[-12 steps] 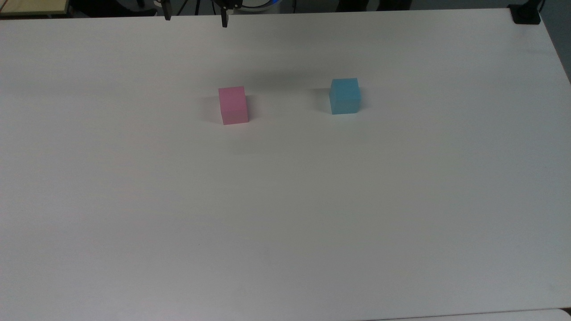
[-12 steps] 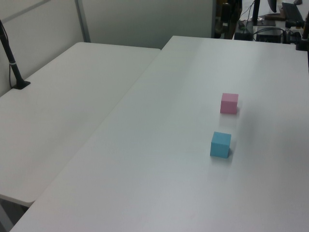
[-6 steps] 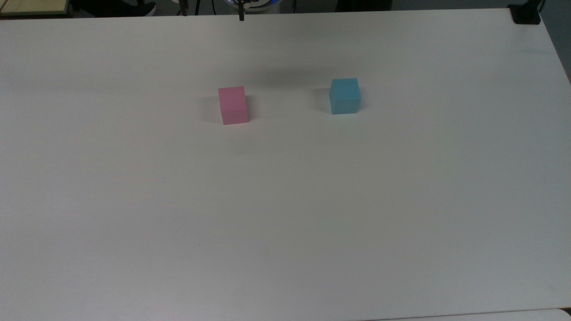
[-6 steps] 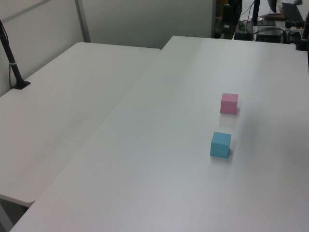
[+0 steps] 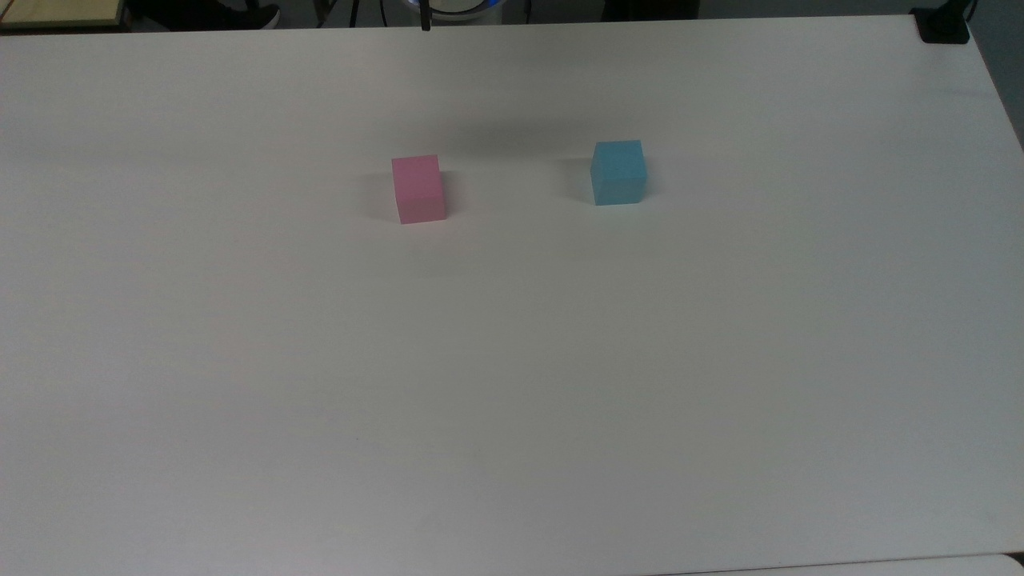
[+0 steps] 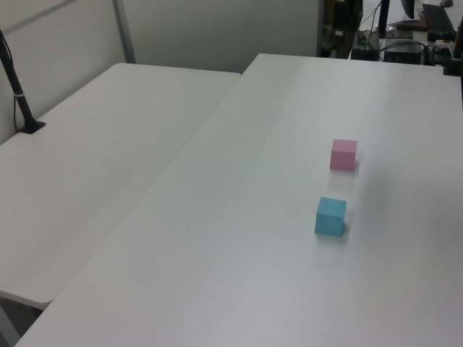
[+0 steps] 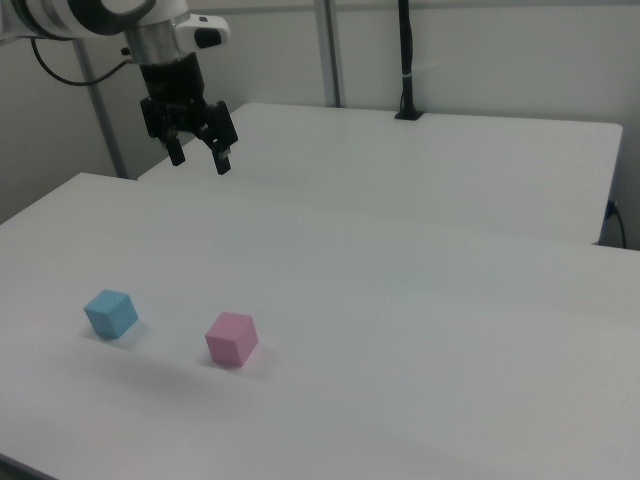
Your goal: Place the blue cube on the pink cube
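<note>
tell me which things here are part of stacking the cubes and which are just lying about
Part of the job:
blue cube, alone on the table
pink cube, apart from it
gripper, open, high above the table

Just there:
white table under the cubes
second table alongside
black post

White tables in a plain, pale-walled room.

A large white table [image 5: 512,384] takes up most of the top view; a second white table [image 6: 94,159] butts against it, on the left view's left. A black pole [image 7: 405,60] stands upright at the second table's far edge in the right view, before a pale wall [image 7: 500,50] with grey metal posts [image 7: 328,50]. A black clamp [image 5: 942,24] sits on the big table's far right corner in the top view. Light is soft and even, shadows faint.
</note>
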Tool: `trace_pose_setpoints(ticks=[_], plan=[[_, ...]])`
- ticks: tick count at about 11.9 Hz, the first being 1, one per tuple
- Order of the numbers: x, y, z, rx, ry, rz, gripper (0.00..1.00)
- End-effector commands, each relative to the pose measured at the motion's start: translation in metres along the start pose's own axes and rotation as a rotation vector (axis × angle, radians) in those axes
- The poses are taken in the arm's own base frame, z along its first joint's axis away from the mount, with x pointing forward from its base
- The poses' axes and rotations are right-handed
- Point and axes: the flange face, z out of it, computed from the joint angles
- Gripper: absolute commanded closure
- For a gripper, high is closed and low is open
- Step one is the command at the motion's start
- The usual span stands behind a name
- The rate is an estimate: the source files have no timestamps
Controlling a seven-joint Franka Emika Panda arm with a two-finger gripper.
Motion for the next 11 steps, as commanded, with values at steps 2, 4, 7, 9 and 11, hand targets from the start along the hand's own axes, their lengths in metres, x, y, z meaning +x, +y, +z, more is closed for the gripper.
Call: trace_pose_setpoints(ticks=[2, 4, 7, 9, 11], plan=[[-0.002, -0.001, -0.002, 0.018, -0.015, -0.003, 0.0], [-0.003, -0.005, -0.004, 0.043, -0.017, -0.006, 0.0], [-0.002, -0.015, 0.003, 0.048, -0.043, -0.019, 0.0], [-0.004, -0.031, 0.008, 0.059, -0.056, -0.047, 0.0], [-0.005, -0.045, 0.013, 0.059, -0.066, -0.07, 0.0]])
